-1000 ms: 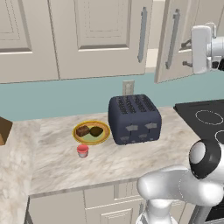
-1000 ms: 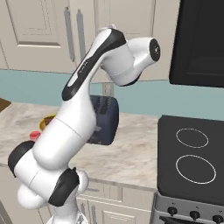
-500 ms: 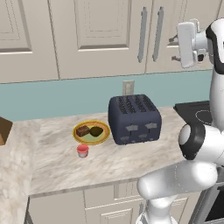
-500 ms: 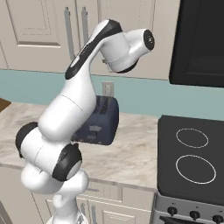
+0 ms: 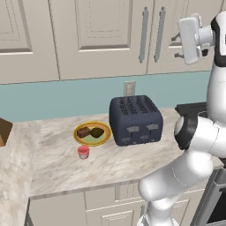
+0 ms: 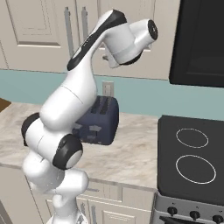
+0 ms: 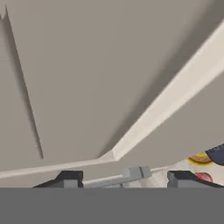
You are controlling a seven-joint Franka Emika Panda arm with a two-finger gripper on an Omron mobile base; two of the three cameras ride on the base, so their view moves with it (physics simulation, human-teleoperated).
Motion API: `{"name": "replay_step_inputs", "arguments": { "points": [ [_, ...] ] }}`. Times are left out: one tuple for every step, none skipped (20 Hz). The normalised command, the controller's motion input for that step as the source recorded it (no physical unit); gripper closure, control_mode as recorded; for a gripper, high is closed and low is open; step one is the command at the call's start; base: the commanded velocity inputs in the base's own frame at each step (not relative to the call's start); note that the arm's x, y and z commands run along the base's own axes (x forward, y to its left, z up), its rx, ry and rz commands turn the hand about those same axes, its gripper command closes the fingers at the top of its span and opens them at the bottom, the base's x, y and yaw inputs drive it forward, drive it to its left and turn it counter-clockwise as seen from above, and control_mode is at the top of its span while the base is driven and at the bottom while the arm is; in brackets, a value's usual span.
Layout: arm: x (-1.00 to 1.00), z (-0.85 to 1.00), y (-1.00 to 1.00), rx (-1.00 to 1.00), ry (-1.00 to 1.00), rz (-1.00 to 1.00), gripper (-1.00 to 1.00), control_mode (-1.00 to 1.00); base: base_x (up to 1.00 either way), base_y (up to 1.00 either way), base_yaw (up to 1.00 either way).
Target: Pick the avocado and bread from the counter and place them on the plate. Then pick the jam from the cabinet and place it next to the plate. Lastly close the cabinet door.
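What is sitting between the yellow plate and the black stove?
The dark blue toaster sits there. In the left base view it stands on the counter, just right of the plate, with the black stove further right behind the arm.

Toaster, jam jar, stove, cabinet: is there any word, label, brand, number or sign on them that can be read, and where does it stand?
None can be read.
Toaster: small pale marks on its front, no letters.
Jam: a paler band, no label text.
Stove: two ring outlines and dark knobs below, no figures.
Cabinet: plain panel doors.
Wall outlet: blank.
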Motion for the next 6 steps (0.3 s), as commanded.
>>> {"name": "replay_step_inputs", "arguments": {
  "points": [
    [0.00,0.00,0.00,0.00,-0.04,0.00,-1.00,-1.00,0.00,0.00,0.00],
    [-0.33,0.00,0.00,0.00,-0.09,0.00,-1.00,-1.00,0.00,0.00,0.00],
    [-0.42,0.00,0.00,0.00,-0.09,0.00,-1.00,-1.00,0.00,0.00,0.00],
    [-0.49,0.00,0.00,0.00,-0.10,0.00,-1.00,-1.00,0.00,0.00,0.00],
    [-0.56,0.00,0.00,0.00,-0.11,0.00,-1.00,-1.00,0.00,0.00,0.00],
    [-0.63,0.00,0.00,0.00,-0.12,0.00,-1.00,-1.00,0.00,0.00,0.00]
  ]
}}
